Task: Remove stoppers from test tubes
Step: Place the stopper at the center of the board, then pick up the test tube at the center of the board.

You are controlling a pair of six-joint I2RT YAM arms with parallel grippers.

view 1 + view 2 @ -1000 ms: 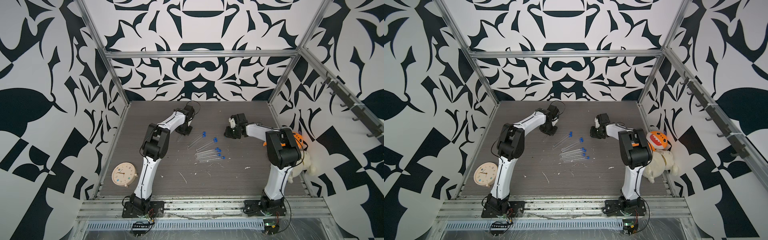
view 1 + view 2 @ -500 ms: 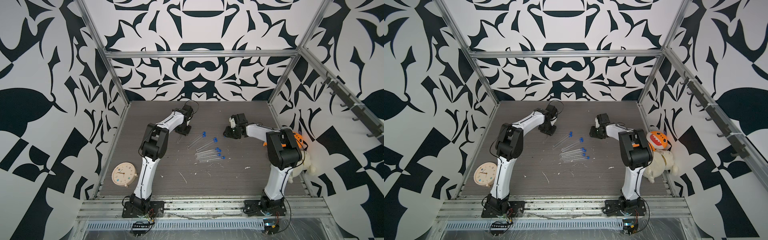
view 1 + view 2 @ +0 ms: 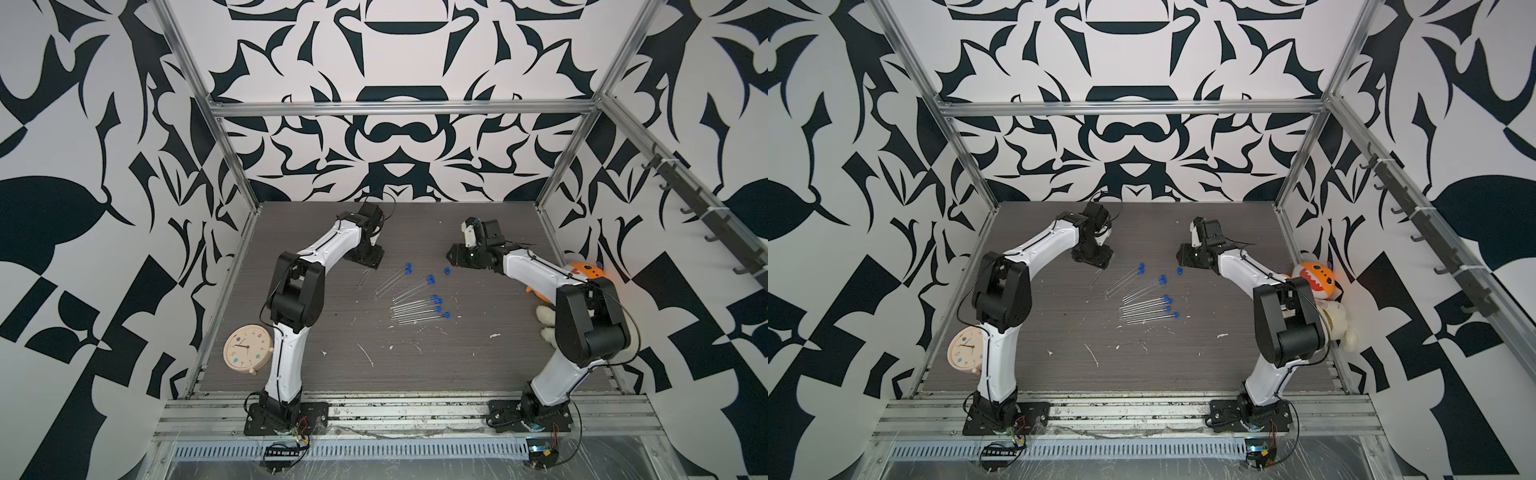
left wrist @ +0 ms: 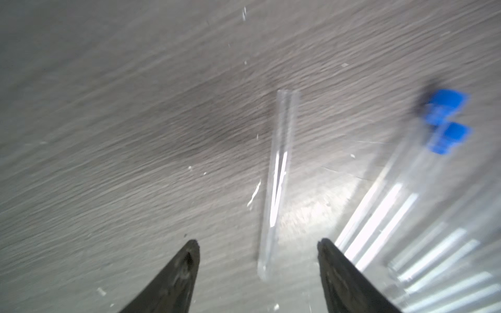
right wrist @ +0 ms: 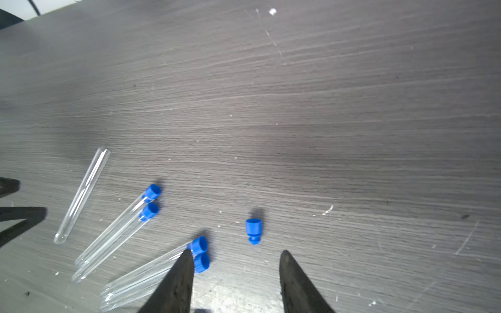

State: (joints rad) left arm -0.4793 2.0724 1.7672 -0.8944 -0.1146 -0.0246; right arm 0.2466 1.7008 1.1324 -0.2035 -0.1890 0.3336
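Note:
Both arms reach to the far part of the dark table. My left gripper (image 3: 369,261) (image 4: 257,246) is open, and one bare test tube (image 4: 276,173) (image 3: 365,277) lies on the table just beyond its fingertips, untouched. My right gripper (image 3: 452,258) (image 5: 235,254) is open too. A loose blue stopper (image 5: 254,230) (image 3: 447,271) lies on the table just ahead of its fingertips. Several test tubes (image 3: 415,311) (image 3: 1146,309) with blue stoppers (image 3: 430,279) (image 5: 151,192) in them lie between the arms. The bare test tube (image 5: 81,195) also shows in the right wrist view.
A cream alarm clock (image 3: 248,349) stands near the left arm's base. An orange and white plush toy (image 3: 582,272) sits against the right wall. White flecks and streaks (image 3: 365,355) dot the table's near half. Metal frame posts and patterned walls close in the table.
Both grippers have opened. A bare tube now lies free below the left gripper, and a blue stopper lies loose on the table by the right gripper.

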